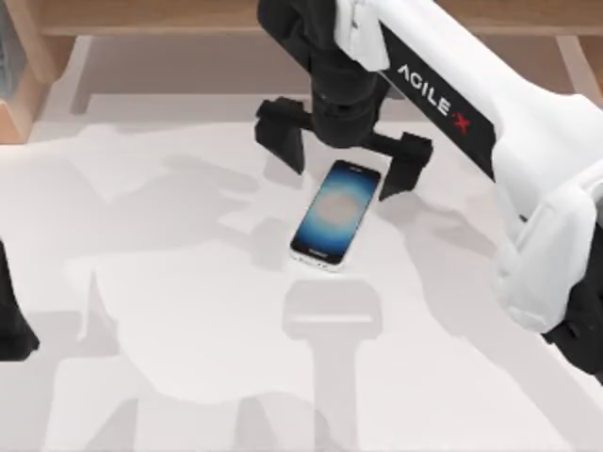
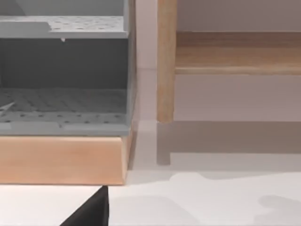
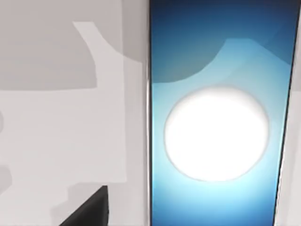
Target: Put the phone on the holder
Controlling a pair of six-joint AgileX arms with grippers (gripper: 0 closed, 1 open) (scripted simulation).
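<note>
The phone point(image 1: 336, 215) lies flat and face up on the white table point(image 1: 188, 235), its blue screen glowing with a pale centre and its silvery end toward the front. My right gripper point(image 1: 341, 169) hangs open just over the phone's far end, a black finger point(image 1: 283, 137) on each side. Close up in the right wrist view, the phone point(image 3: 216, 132) is right beneath the camera. A pale holder point(image 1: 332, 311), nearly the table's colour, stands just in front of the phone. My left gripper point(image 1: 11, 325) is parked at the table's left edge.
A wooden rail point(image 1: 141, 17) runs along the back of the table. At the back left, a wooden-based rack with grey perforated shelves point(image 2: 63, 101) stands beside a wooden post point(image 2: 165, 61).
</note>
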